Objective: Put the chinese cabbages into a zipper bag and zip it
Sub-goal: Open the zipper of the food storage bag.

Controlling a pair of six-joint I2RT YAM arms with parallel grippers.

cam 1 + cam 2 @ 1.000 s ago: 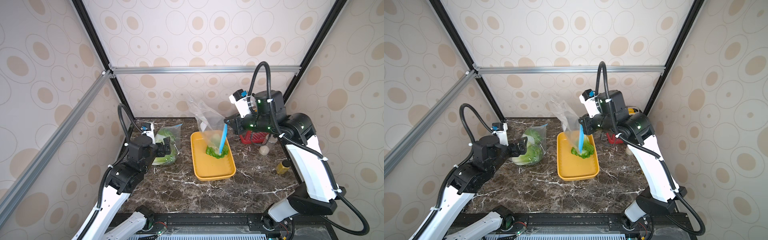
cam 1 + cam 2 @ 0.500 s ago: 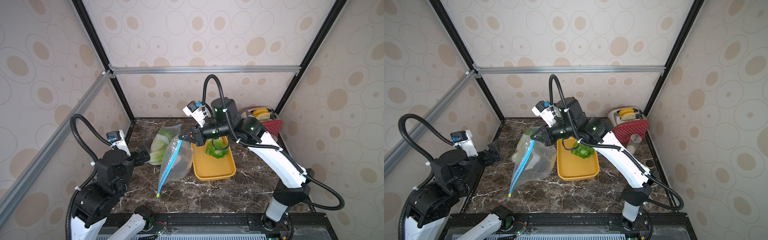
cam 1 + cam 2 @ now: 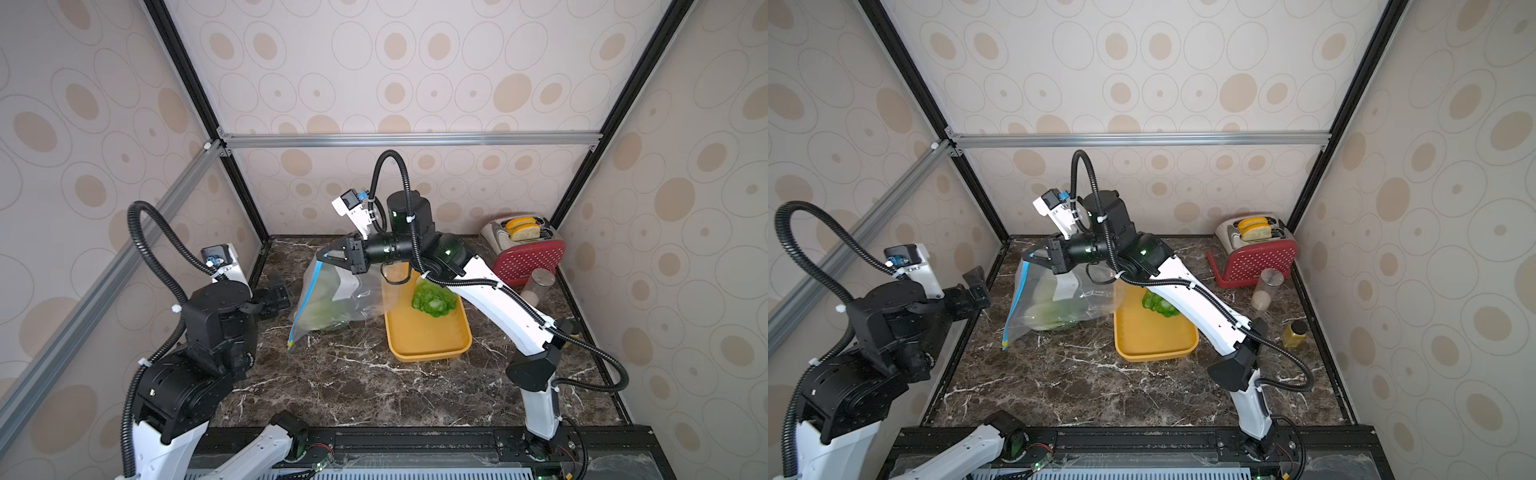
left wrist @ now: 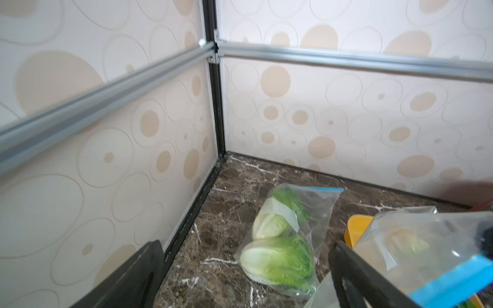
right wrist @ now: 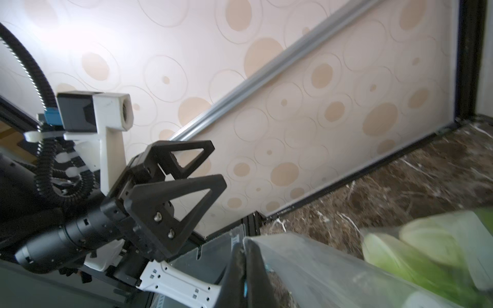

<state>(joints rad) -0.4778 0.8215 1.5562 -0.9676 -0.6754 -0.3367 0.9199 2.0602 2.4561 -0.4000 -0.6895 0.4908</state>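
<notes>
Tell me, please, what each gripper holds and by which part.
The right gripper pinches the zipper bag by its upper corner, at the end of its blue zip strip; the open left gripper holds nothing.

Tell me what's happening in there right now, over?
Left hand open, empty. Right hand shut on zipper bag, dangling by its zip corner. Two cabbages in second bag on table; third cabbage on yellow tray. Right arm crosses over tray.

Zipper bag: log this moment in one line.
right pincer: shut on clear blue-zip plastic bag, hanging | left pincer: open | two green cabbages: in second clear bag on table | third cabbage: on yellow tray
</notes>
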